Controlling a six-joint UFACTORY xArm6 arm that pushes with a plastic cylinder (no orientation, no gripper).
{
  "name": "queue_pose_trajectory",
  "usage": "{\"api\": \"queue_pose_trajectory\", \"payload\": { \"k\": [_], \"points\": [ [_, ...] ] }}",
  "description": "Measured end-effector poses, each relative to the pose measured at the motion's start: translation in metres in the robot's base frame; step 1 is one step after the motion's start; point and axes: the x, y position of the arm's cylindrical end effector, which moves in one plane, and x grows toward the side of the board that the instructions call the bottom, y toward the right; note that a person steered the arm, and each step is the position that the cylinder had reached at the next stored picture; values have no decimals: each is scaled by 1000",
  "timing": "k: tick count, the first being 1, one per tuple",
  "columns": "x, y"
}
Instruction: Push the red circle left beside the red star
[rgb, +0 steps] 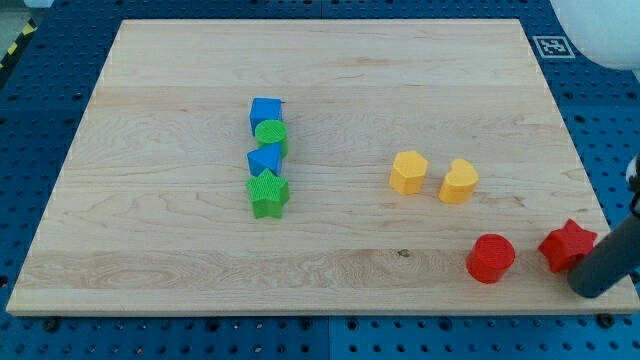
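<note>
The red circle (490, 258) lies near the board's bottom right. The red star (567, 246) lies just to its right, at the board's right edge, with a small gap between them. My tip (591, 286) is at the view's bottom right, touching or nearly touching the red star's lower right side. The dark rod slants up to the right and out of view. The tip is to the right of both red blocks.
A blue cube (266, 112), a green circle (271, 134), a blue block (265, 160) and a green star (268, 194) form a column left of centre. A yellow hexagon (408, 172) and a yellow heart (459, 182) lie above the red circle. The wooden board (150, 250) rests on a blue perforated table.
</note>
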Motion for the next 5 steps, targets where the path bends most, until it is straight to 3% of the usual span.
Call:
{"api": "queue_pose_trajectory", "payload": {
  "k": [1, 3, 5],
  "points": [
    [-16, -5],
    [17, -28],
    [16, -122]
  ]
}}
